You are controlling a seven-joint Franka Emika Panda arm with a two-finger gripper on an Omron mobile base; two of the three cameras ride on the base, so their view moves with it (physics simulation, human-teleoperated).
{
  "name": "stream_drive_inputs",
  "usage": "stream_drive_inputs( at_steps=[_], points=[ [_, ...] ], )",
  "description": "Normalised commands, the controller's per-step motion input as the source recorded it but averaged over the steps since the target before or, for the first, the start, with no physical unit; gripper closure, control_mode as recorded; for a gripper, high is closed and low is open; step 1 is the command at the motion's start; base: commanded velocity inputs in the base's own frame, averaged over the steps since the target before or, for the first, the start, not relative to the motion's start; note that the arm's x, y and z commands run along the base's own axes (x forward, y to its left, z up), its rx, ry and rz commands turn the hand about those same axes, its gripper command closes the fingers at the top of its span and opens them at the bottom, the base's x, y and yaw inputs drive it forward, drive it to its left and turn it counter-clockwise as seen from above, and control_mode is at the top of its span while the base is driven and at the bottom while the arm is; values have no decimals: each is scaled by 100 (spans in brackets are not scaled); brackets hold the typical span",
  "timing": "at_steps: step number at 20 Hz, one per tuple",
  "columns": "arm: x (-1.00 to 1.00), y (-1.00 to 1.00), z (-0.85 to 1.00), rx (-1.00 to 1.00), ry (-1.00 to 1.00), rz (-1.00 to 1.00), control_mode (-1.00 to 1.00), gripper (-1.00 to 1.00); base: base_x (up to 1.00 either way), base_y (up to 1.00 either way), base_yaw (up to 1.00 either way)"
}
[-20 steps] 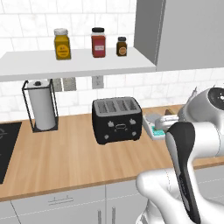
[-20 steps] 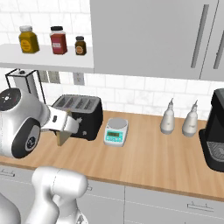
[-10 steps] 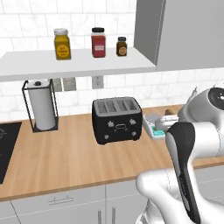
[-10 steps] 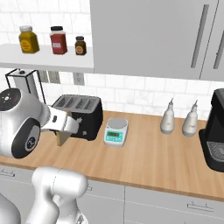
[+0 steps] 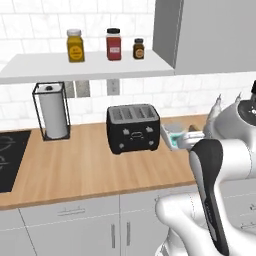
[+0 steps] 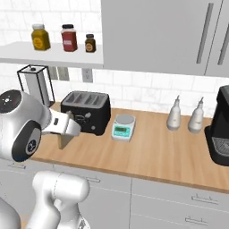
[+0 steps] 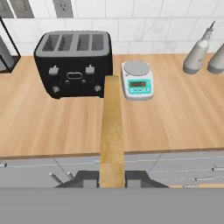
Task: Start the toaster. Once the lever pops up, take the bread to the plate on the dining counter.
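End effector (image 7: 112, 177) pinching the bread slice (image 7: 112, 127) edge-on, held in the air in front of the four-slot toaster (image 7: 73, 62) and clear of the wooden bench (image 7: 175, 118). Toaster slots look empty, so toasting and pulling out judged done. Left: carrying the slice away from this tile-backed bench and the white-and-teal scale (image 7: 137, 79), to the plate on the dining counter, then releasing it there.

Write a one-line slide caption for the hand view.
Gripper shut on a bread slice seen edge-on, above the wood counter, facing the black toaster and the small scale.
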Motion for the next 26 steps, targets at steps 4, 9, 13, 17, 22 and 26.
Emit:
stream_drive_inputs(
  at_steps=[4, 9, 13, 17, 22, 26],
  points=[
    [0, 0, 0, 0, 0, 0, 100, 100, -28, 21, 33],
    [0, 0, 0, 0, 0, 0, 100, 100, -8, 27, 54],
    [0, 0, 0, 0, 0, 0, 100, 100, 0, 22, 68],
    [0, 0, 0, 0, 0, 0, 100, 100, 0, 20, 77],
    [0, 0, 0, 0, 0, 0, 100, 100, 0, 14, 88],
    [0, 0, 0, 0, 0, 0, 100, 100, 0, 8, 96]
  ],
)
